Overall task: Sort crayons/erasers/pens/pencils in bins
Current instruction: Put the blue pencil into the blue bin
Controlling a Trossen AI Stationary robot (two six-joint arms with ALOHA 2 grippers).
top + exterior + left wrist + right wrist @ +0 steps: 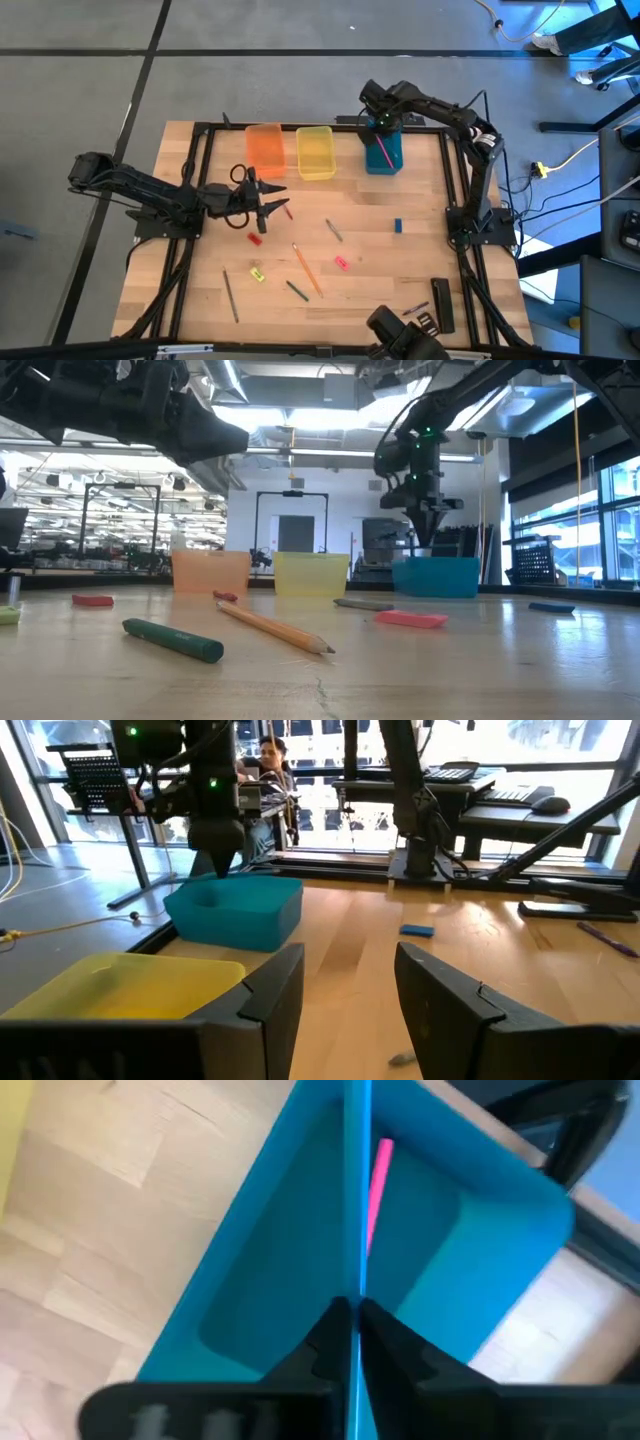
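Note:
My right gripper (380,124) hangs over the teal-blue bin (384,150) at the table's far side, shut on a blue pencil (357,1190). A pink-red pencil (375,1185) lies inside that bin. My left gripper (278,199) is open and empty above the table, just near of the orange bin (265,148) and yellow bin (315,152); its fingers (268,1000) frame bare wood. An orange pencil (306,268), crayons (297,290) and small erasers (254,238) lie flat on the table. My right gripper pinches the blue pencil (355,1295) between its two fingers. The fingers come from above and point down, and the pencil lies across them, sticking out to both sides of their tips above the teal-blue bin. It is well off upright; whether its lower end touches the bin's floor I cannot tell.
Loose on the wood: a red eraser, a yellow eraser (257,273), a pink eraser (342,263), a blue eraser (398,226), a grey crayon (333,230), a reddish-brown crayon (288,211) beside my left gripper, and a long black flat bar (442,303) near right.

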